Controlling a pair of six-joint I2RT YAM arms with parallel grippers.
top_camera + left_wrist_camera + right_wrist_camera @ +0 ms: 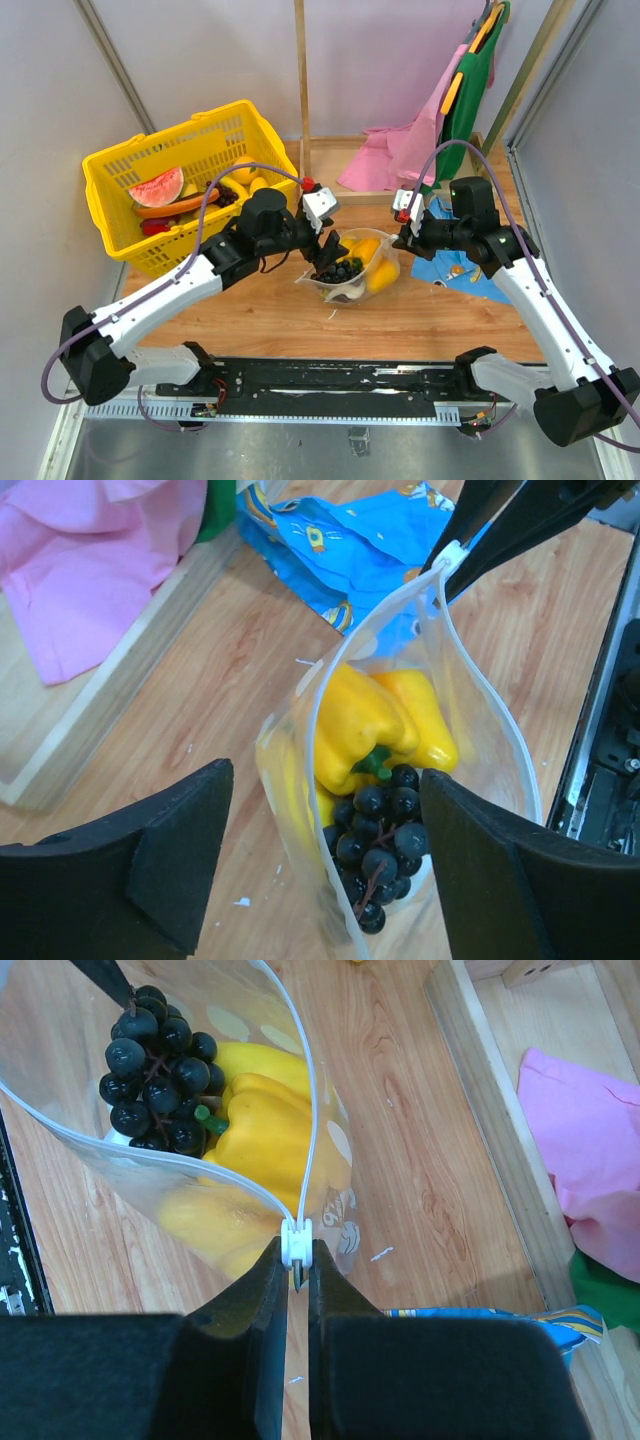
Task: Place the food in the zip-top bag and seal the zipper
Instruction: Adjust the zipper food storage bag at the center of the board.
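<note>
1. The step in hand looks like loading. The left end effector (322,780) hangs just above the mouth of the zip-top bag (492,765), its fingers spread wide with nothing between them.
2. The right end effector (297,1260) is clamped tight on the end of the zipper (312,1110) and holds that corner up, so the mouth gapes.
3. The bag stands on the table (260,315) between the two arms. Inside it are a yellow pepper (360,720), another yellow item and a bunch of dark grapes (375,845) lying against the pepper.
4. The next move is probably a grip on the bag's other edge; more food, including a watermelon slice (157,186), lies in the yellow basket (110,165) at far left. The right hold needs to stay put, or the soft bag may slump shut.
5. The zipper is not yet closed; sealing comes last.
6. The table is pale wood. A blue patterned cloth (468,272) lies just beyond the bag on the right.
7. Farther back are a pink cloth (395,155) on a wooden tray, a hanging green garment (472,90), and plain grey walls.
</note>
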